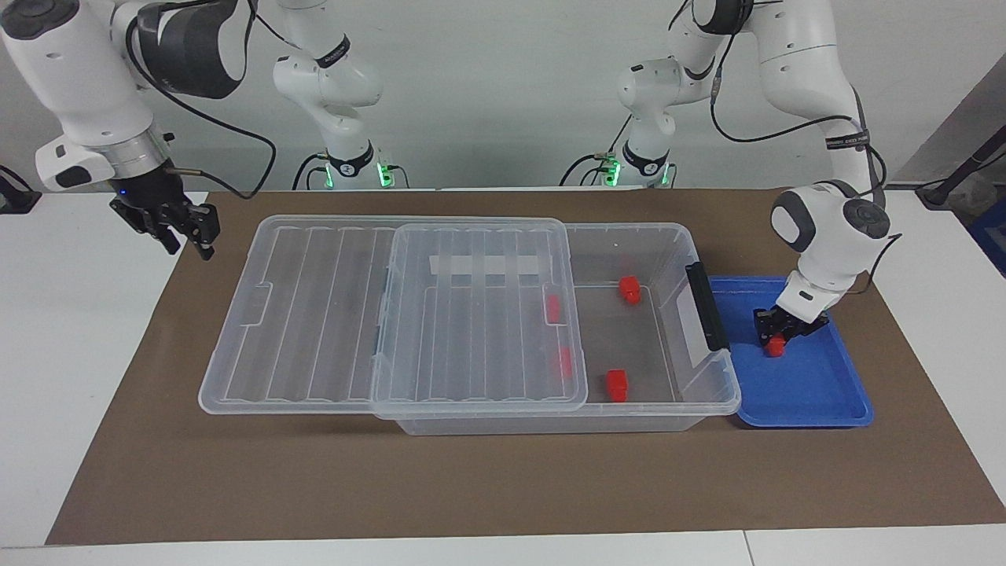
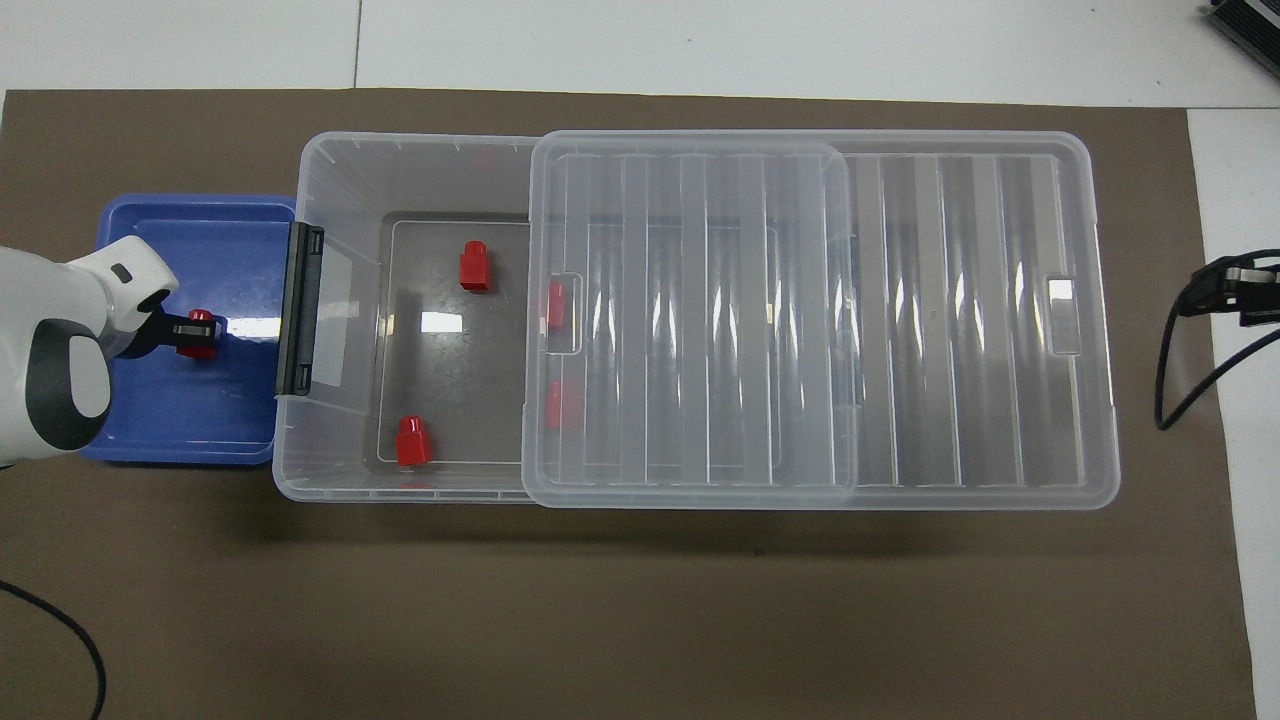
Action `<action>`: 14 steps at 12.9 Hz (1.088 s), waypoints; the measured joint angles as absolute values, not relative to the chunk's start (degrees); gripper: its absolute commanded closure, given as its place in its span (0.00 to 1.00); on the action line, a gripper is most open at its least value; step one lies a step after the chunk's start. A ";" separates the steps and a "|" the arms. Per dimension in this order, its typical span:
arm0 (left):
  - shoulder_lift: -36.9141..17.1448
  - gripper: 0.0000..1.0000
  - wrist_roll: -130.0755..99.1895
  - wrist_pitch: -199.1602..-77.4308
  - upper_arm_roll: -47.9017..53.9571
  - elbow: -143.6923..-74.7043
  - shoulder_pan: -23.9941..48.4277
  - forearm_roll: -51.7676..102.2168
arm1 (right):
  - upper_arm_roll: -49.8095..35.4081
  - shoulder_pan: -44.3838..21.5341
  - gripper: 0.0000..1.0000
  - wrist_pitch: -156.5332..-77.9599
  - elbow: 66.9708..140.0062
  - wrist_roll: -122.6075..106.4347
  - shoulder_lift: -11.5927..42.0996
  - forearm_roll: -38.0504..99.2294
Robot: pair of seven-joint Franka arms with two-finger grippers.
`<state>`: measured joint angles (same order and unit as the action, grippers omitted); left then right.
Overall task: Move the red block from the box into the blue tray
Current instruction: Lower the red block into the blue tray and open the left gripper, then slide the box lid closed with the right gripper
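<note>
The blue tray (image 1: pixel 817 393) lies against the box's latch end, toward the left arm's end of the table; it also shows in the overhead view (image 2: pixel 205 420). My left gripper (image 1: pixel 776 336) is low inside the tray, shut on a red block (image 1: pixel 776 347), as the overhead view (image 2: pixel 200 333) also shows. The clear box (image 1: pixel 676 236) has its lid (image 1: pixel 314 314) slid toward the right arm's end. Two red blocks (image 1: pixel 629 288) (image 1: pixel 617 385) lie in the open part and two more (image 1: pixel 554 308) (image 1: pixel 563 362) under the lid. My right gripper (image 1: pixel 187 236) hangs open past the lid's end.
A brown mat (image 1: pixel 503 479) covers the table under everything. The box's black latch (image 1: pixel 706 306) stands between the open part and the tray. The lid overhangs the box toward the right arm's end (image 2: pixel 1000 320). A black cable (image 2: pixel 1170 370) hangs by the right gripper.
</note>
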<state>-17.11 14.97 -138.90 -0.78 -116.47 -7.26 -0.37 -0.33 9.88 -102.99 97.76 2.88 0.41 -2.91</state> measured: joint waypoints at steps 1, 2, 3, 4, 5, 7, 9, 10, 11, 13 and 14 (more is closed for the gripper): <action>-17.11 0.10 14.97 -138.90 -0.89 -116.47 -7.26 -0.37 | -0.30 10.75 1.00 -104.18 98.28 2.58 0.79 -2.91; -17.11 0.00 14.97 -138.82 -1.05 -116.39 -7.28 -0.37 | -0.28 11.51 1.00 -105.46 98.99 2.05 1.12 -2.91; -17.06 0.00 14.97 -138.03 -1.14 -115.80 -7.30 -0.37 | -0.26 12.19 1.00 -107.26 100.20 1.77 1.33 -2.91; -16.81 0.00 14.97 -134.52 -1.14 -113.84 -7.30 -0.36 | -0.25 12.84 1.00 -109.51 101.88 1.74 1.42 -2.90; -16.28 0.00 14.95 -128.56 -1.09 -110.36 -7.26 -0.35 | -0.24 13.22 1.00 -111.26 103.49 1.70 1.51 -2.90; -13.97 0.00 14.94 -114.68 -0.95 -102.20 -7.17 -0.35 | -0.28 13.07 1.00 -112.81 105.22 1.70 2.21 -2.68; -11.06 0.00 14.79 -105.47 -0.66 -96.94 -7.02 -0.35 | -0.54 12.55 1.00 -114.29 105.54 1.69 3.28 -1.97; -10.32 0.00 14.30 -101.51 -0.47 -94.80 -6.78 -0.35 | -0.59 11.89 1.00 -114.64 105.67 1.69 3.71 -1.58; -10.18 0.00 13.69 -96.92 -0.43 -92.23 -6.31 -0.42 | -0.64 11.30 1.00 -114.84 105.94 1.69 3.96 -1.08; -10.15 0.00 12.94 -87.37 -0.28 -86.91 -5.51 -0.84 | -0.77 10.81 1.00 -115.72 107.48 1.69 4.02 -0.17; -9.96 0.00 12.73 -83.78 -0.28 -84.66 -5.12 -1.23 | -0.89 10.77 1.00 -116.46 108.42 1.69 4.00 0.01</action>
